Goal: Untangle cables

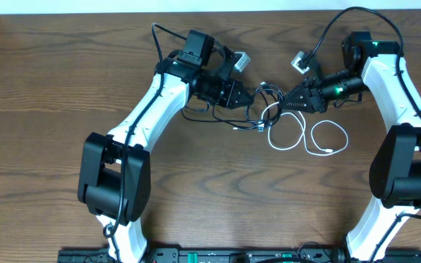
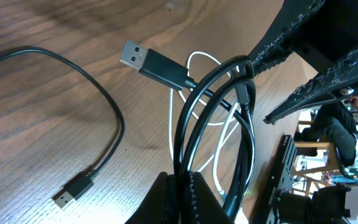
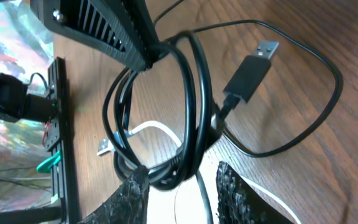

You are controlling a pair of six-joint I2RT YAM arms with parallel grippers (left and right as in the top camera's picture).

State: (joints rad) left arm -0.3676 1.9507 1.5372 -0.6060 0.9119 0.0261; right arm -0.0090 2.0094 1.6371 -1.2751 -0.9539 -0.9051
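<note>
A brown wood-grain table (image 1: 50,88) is lying under both arms, with a person (image 2: 344,121) sitting beyond its edge. The black cable (image 2: 185,118) is bunching in coils at table centre. The left gripper (image 1: 248,95) is pinching it shut, and the right gripper (image 1: 285,100) is standing part open around it. The white cable (image 1: 291,139) is looping at five o'clock.

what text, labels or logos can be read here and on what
None readable. The USB plug on the black cable shows no lettering, the white cable is unmarked, and any marks on the rail at the bottom of the overhead view are too small to read.
</note>
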